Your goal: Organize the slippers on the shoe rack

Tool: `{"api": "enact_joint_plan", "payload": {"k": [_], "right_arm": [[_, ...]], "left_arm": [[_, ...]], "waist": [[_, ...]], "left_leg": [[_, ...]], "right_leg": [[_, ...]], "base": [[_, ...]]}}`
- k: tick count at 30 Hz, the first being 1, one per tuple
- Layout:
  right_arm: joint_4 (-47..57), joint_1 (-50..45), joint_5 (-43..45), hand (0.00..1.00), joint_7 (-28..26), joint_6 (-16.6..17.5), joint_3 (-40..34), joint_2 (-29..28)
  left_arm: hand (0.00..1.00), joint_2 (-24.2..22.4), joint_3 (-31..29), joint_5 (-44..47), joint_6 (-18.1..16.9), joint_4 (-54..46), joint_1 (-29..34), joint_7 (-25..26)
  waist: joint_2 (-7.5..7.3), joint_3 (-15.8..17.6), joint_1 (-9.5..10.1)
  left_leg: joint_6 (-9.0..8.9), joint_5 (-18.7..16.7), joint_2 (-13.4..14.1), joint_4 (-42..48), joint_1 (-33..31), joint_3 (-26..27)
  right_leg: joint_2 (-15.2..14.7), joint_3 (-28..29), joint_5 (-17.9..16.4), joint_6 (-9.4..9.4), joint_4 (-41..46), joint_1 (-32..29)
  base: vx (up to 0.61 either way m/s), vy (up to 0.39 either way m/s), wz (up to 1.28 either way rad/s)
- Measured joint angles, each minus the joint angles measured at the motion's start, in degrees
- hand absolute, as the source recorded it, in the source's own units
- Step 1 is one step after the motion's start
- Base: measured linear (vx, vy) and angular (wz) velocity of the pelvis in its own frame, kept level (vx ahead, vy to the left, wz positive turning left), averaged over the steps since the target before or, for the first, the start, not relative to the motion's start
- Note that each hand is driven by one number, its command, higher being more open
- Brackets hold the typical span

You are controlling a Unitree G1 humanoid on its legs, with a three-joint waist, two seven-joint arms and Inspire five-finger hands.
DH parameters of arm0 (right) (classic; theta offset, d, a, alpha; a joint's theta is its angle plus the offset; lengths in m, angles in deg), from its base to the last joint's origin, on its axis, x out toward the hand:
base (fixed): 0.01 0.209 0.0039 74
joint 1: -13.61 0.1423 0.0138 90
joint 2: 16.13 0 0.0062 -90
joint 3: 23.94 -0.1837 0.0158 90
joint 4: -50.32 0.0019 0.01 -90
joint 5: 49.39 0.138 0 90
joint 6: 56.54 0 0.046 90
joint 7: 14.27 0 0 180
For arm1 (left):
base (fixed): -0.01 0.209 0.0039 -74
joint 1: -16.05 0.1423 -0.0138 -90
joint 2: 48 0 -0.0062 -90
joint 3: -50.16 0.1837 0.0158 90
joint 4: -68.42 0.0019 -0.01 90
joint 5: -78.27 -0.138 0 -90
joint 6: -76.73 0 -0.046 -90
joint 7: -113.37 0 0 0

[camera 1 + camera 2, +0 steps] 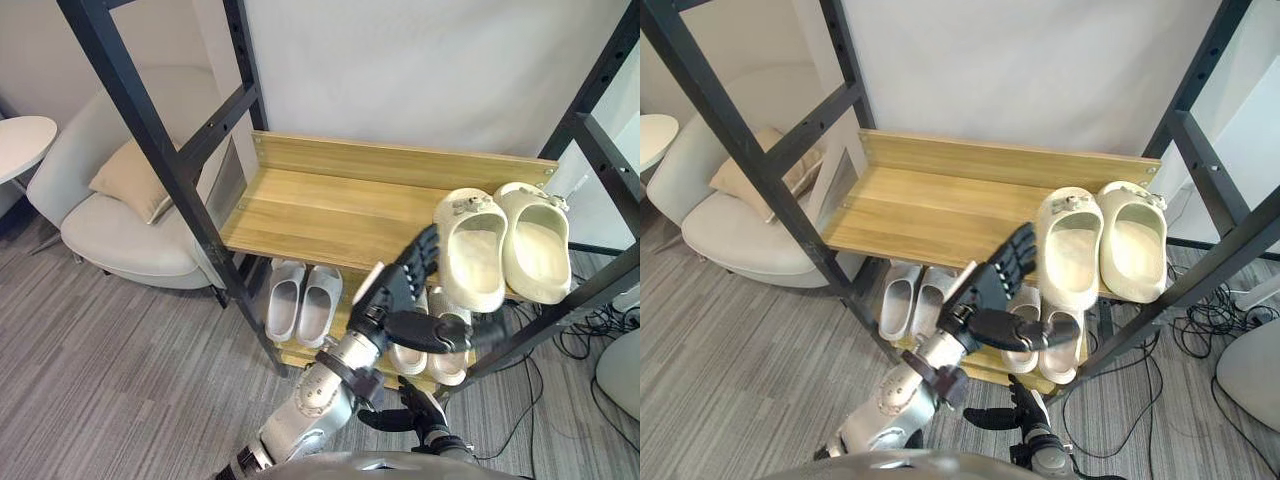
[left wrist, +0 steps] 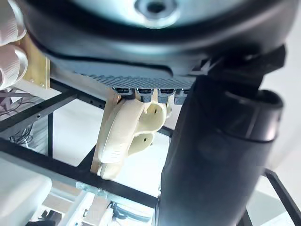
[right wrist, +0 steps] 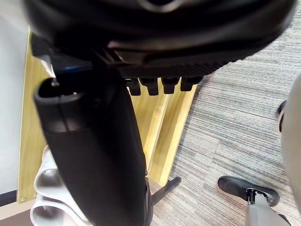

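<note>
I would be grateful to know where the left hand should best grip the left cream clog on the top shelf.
I'd pinch the left cream clog by its near-end rim, coming from the front: that end overhangs the top shelf edge, opening upward, facing the open left hand.

The upper shelf of the shoe rack carries one pair of slippers at its 3 o'clock end, side by side. On the lower shelf lie a second pair toward 8 o'clock and a third pair toward 5 o'clock, under the left robot hand. An armchair, with a cushion on it, stands at 9 o'clock of the rack.
</note>
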Motion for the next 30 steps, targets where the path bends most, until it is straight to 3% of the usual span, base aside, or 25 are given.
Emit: {"api": "enact_joint_plan", "payload": {"k": [18, 30], "right_arm": [[3.4, -2.0, 1.8, 1.0, 0.2, -0.2, -0.2, 0.3], [3.2, -1.9, 1.8, 1.0, 0.3, -0.2, -2.2, -0.7]], "left_arm": [[1.0, 0.0, 2.1, 0.3, 0.5, 1.4, -4.7, 3.3], [1.0, 0.1, -4.6, -1.6, 0.0, 4.4, -4.1, -0.3]], "waist": [[0.44, -0.3, 0.21], [0.56, -0.4, -0.29]], "left_leg": [[0.1, 0.5, 0.0, 0.0, -1.4, -0.1], [-0.29, 0.4, 0.1, 0.0, -0.9, -0.5]], "right_leg": [[0.2, 0.0, 0.6, 0.29, 0.2, -1.4], [0.7, -0.3, 0.2, -0.25, -0.2, -0.8]], "base": [[0.0, 0.0, 0.0], [0.0, 0.0, 0.0]]}}
